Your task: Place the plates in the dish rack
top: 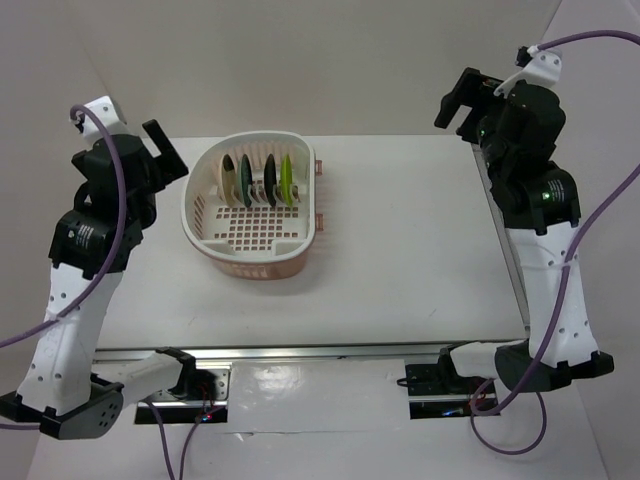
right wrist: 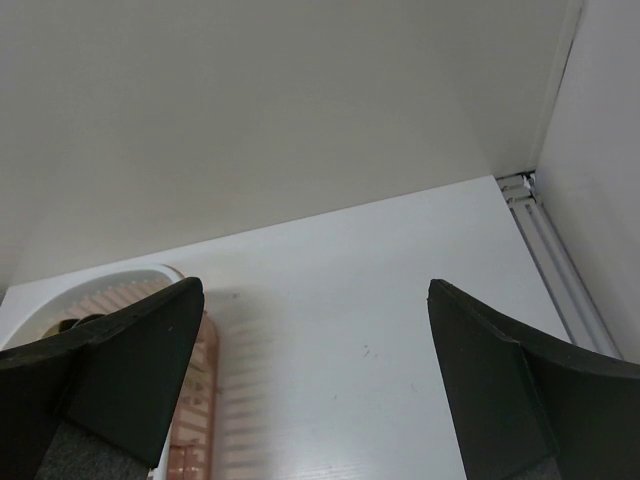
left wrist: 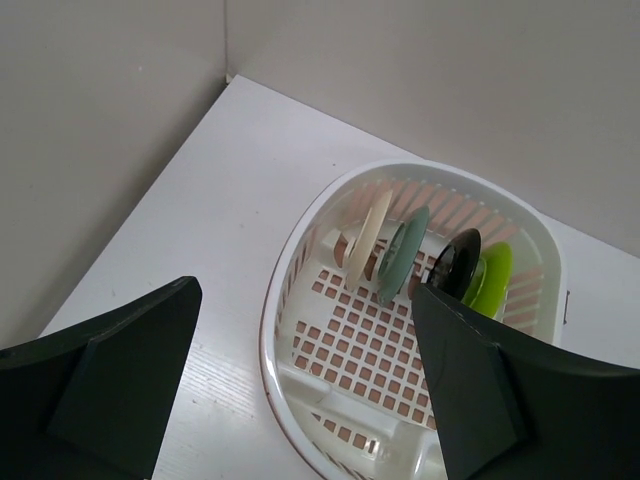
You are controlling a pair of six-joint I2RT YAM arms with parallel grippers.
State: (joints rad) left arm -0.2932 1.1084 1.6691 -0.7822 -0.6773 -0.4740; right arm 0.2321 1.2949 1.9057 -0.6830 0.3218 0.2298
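The dish rack [top: 199,224] is a white and pale-pink basket at the back left of the table. Four plates stand upright in a row between its prongs: cream [top: 228,178], blue-green [top: 245,180], black [top: 269,178] and lime green [top: 287,178]. My left gripper [top: 166,151] is open and empty, raised to the left of the rack. In the left wrist view [left wrist: 305,385] it looks down on the rack [left wrist: 272,300] and the cream [left wrist: 366,240], blue-green [left wrist: 403,255], black [left wrist: 455,262] and lime green [left wrist: 493,278] plates. My right gripper [top: 457,100] is open and empty, raised at the far right.
White walls close the back and left of the table. A metal rail [top: 505,240] runs along the table's right edge. The right wrist view shows bare tabletop [right wrist: 380,300] and the rack's right side [right wrist: 190,420].
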